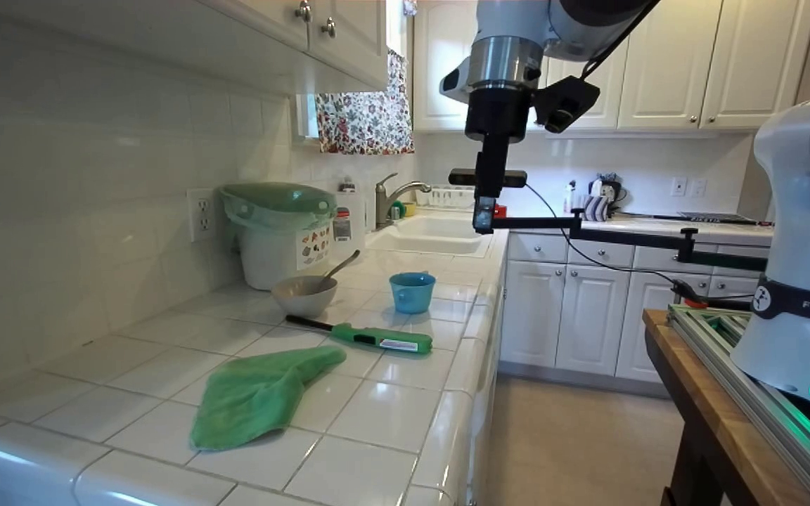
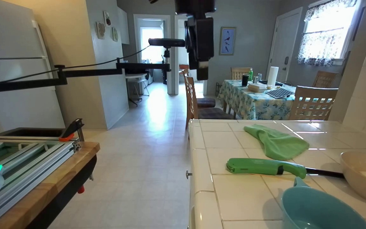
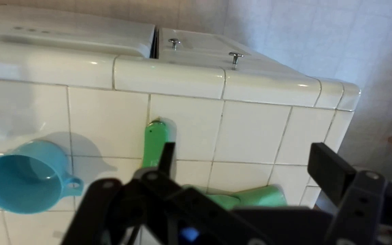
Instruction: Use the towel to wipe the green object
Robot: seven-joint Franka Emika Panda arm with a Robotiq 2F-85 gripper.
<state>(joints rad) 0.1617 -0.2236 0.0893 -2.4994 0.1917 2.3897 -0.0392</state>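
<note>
The green towel (image 1: 257, 397) lies crumpled on the white tiled counter near its end; it also shows in an exterior view (image 2: 280, 143). In the wrist view, the towel (image 3: 262, 197) is partly hidden behind the gripper. The green object, a lighter with a black nozzle (image 1: 387, 339), lies flat beside the towel, apart from it; it also shows in an exterior view (image 2: 256, 166). In the wrist view, the lighter's green handle (image 3: 154, 141) is partly covered by a finger. My gripper (image 3: 243, 151) is open and empty, high above the counter (image 1: 484, 214).
A blue cup (image 1: 412, 293) and a bowl with a spoon (image 1: 299, 301) stand near the lighter. The lighter's nozzle tip is close to the bowl. A white bin with a green lid (image 1: 271, 246) stands by the wall. The counter's rounded front edge (image 1: 465, 376) borders the floor.
</note>
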